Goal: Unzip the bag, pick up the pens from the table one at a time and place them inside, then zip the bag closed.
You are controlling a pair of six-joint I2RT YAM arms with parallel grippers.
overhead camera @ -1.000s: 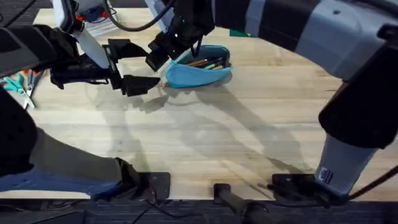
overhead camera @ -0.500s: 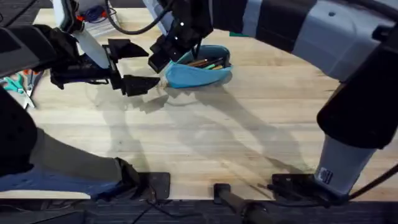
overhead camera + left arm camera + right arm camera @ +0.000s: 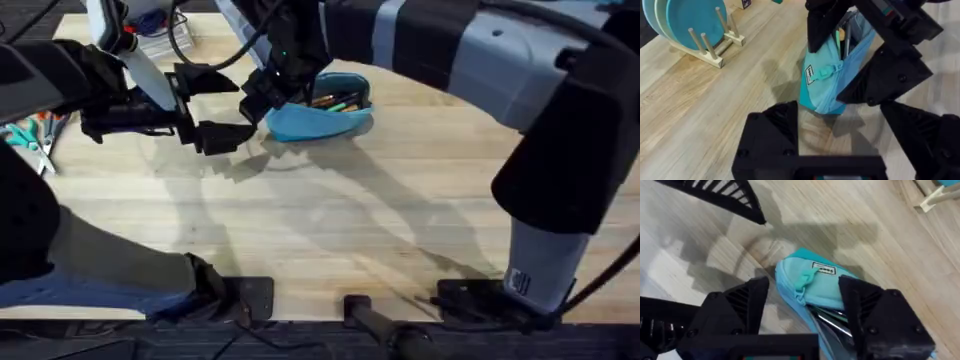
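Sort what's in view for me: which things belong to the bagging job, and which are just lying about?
Job:
- soft light-blue fabric pouch, unzipped
- pens lying inside it
- light wooden plank table
- left pincer, open
- right pincer, open, at the pouch's end

Lying about:
- orange- and teal-handled scissors
- teal discs on wooden stand

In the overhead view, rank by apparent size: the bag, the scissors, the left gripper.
1. Left gripper, though it sits nearer the camera, so its lead over the bag is unsure.
2. Bag.
3. Scissors, clearly smallest, partly cut off at the edge.
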